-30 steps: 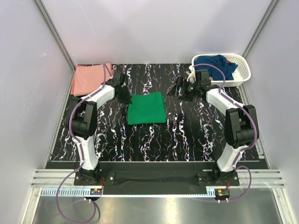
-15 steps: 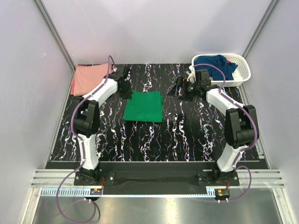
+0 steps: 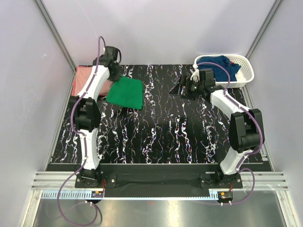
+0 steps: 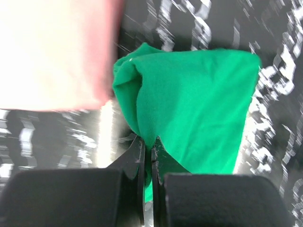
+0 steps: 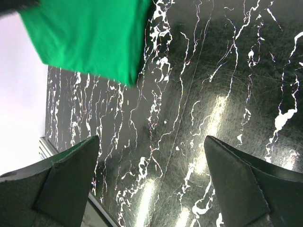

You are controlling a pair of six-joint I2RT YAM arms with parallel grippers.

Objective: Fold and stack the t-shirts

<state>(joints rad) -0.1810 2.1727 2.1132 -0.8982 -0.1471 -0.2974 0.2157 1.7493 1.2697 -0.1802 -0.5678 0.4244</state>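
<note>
One green t-shirt [image 4: 199,104] hangs pinched in the left hand [image 4: 147,145].

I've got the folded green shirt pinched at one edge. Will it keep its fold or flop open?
Probably floppy: the bright green folded cotton t-shirt bunches into creases where the shut left tool pinches it. Likely light, since that single edge pinch seems to carry it. Free layers may sag open, so lay it flat on the salmon pink cotton t-shirt.
</note>
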